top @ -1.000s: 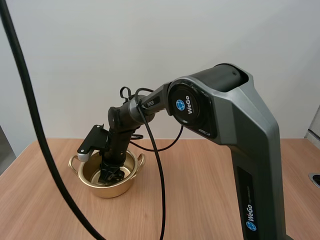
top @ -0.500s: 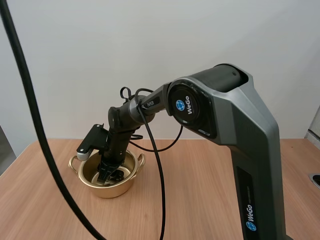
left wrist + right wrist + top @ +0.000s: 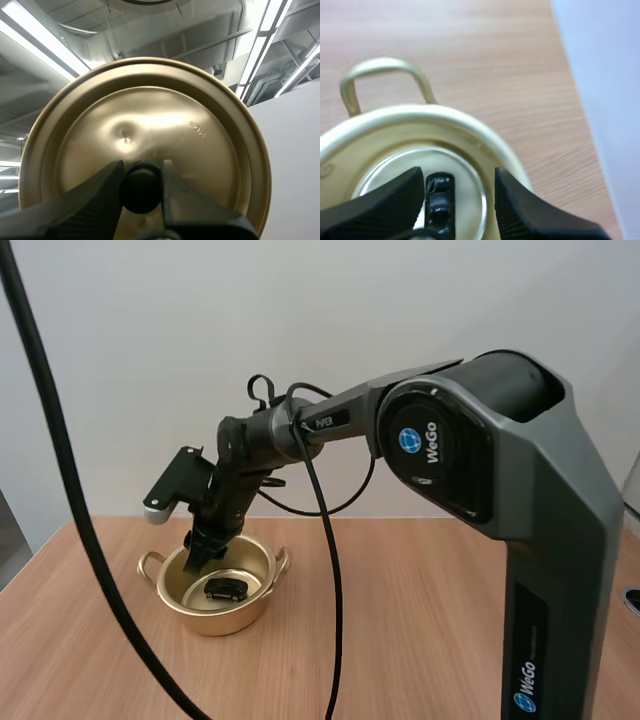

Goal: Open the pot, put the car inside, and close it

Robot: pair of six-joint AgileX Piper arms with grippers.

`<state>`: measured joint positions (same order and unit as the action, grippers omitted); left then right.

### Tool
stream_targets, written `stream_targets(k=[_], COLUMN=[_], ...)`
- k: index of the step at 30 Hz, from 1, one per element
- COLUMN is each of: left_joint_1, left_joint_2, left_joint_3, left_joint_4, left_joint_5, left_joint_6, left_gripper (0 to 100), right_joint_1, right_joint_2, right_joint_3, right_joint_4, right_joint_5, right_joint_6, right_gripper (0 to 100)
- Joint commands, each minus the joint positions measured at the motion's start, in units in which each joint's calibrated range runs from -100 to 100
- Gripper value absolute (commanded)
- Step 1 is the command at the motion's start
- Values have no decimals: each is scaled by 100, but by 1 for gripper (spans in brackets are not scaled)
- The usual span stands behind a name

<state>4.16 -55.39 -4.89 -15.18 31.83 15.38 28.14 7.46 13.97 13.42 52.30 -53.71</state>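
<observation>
Your right gripper (image 3: 459, 176) is open. Its two black fingers (image 3: 395, 200) stand apart, ribbed inner faces turned to each other, and nothing is pinched between them. Through the gap, lower down, you can see the car (image 3: 440, 200), a small dark toy. It lies on the bright floor of the pot (image 3: 445, 116) and touches neither finger.

In the high view the right gripper (image 3: 197, 552) reaches just inside the pot's far left rim, tips pointing down and clear of the contents. The car (image 3: 226, 589) rests inside the pot near the middle of the floor, a little to the right of the fingertips. The pot (image 3: 215, 618) is gold-coloured, upright and uncovered. One loop handle (image 3: 385, 62) arches out beside the rim (the high view shows one on each side). The pot stands on the wooden table (image 3: 420, 640), toward the table's left part.

Your left gripper (image 3: 142, 166) is clamped on the black knob (image 3: 142, 192) of the lid (image 3: 150, 110), with one finger pressing on each side of the knob. The lid is gold, round and rimmed, and its knob side faces the left wrist view. The lid is held up high, well clear of the pot.
</observation>
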Motion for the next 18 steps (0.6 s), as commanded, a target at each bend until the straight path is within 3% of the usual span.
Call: stream_targets(k=[1, 6, 13, 18], left_joint_1=[0, 0, 0, 0], left_joint_2=[4, 4, 4, 4], left_joint_3=[3, 3, 3, 3], left_joint_4=[-3, -3, -3, -3], left_joint_5=[10, 154, 240, 240], left_joint_6=[6, 5, 5, 5], left_gripper=[0, 0, 0, 0], right_joint_1=[-13, -43, -54, -121], right_joint_2=[-342, -1019, -1696, -2135], right_joint_3=[-72, -321, -370, -370], right_joint_4=[-14, -537, -1838, -2976], right_joint_5=[-49, -178, -205, -346], right_joint_6=[28, 460, 1299, 2341], right_gripper=[75, 99, 100, 100])
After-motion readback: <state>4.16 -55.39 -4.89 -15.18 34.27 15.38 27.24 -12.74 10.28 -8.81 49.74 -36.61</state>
